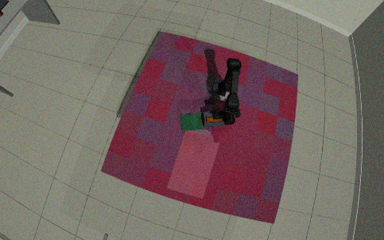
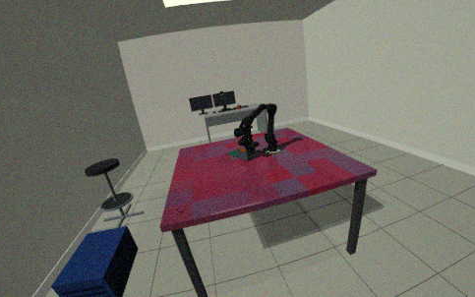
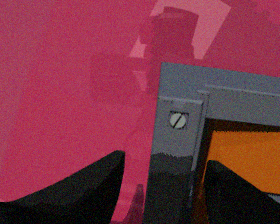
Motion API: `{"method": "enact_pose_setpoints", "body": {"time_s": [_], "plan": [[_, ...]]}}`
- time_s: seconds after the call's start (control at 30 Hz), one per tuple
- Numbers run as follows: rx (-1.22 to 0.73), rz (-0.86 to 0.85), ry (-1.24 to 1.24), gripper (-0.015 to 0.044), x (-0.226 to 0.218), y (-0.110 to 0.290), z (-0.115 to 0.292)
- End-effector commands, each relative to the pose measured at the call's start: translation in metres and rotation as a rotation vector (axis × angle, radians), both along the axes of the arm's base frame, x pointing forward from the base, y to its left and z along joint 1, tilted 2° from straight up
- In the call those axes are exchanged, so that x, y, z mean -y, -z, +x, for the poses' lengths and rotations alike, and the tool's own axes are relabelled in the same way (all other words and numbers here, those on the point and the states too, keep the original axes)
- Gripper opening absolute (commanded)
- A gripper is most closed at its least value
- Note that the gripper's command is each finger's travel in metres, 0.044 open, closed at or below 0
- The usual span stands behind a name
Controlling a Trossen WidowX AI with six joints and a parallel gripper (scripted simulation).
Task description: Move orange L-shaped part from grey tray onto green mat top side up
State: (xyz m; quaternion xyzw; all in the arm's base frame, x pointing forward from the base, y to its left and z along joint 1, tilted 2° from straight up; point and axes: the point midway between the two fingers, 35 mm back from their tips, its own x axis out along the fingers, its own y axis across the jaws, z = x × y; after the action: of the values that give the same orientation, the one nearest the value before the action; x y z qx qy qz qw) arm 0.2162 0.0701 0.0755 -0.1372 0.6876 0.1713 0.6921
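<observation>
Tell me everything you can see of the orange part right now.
The orange L-shaped part lies in the grey tray, a dark pocket edge framing it; any tilt is unclear. Its face looks plain, matte and flat. The wrist view shows one corner, the rest cut off or behind a finger. From above, only a sliver shows beneath the open gripper. Contact cannot be judged.

orange part [image 3: 257, 159] cut off, fingertips seen
</observation>
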Motion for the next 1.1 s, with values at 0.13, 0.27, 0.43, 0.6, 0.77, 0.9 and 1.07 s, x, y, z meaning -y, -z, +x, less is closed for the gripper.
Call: {"method": "enact_pose_setpoints", "body": {"time_s": [0.13,0.27,0.43,0.6,0.77,0.9,1.07], "plan": [[-0.004,-0.012,0.010,0.0180,0.003,0.016,-0.001],[-0.004,-0.012,0.010,0.0180,0.003,0.021,-0.001],[-0.004,-0.012,0.010,0.0180,0.003,0.021,-0.001],[-0.003,-0.003,0.001,0.0180,0.000,0.020,-0.001],[-0.003,-0.003,0.001,0.0180,0.000,0.020,-0.001],[-0.004,-0.006,0.004,0.0180,-0.003,0.015,-0.003],[-0.004,-0.011,0.010,0.0180,-0.008,0.007,-0.006]]}}
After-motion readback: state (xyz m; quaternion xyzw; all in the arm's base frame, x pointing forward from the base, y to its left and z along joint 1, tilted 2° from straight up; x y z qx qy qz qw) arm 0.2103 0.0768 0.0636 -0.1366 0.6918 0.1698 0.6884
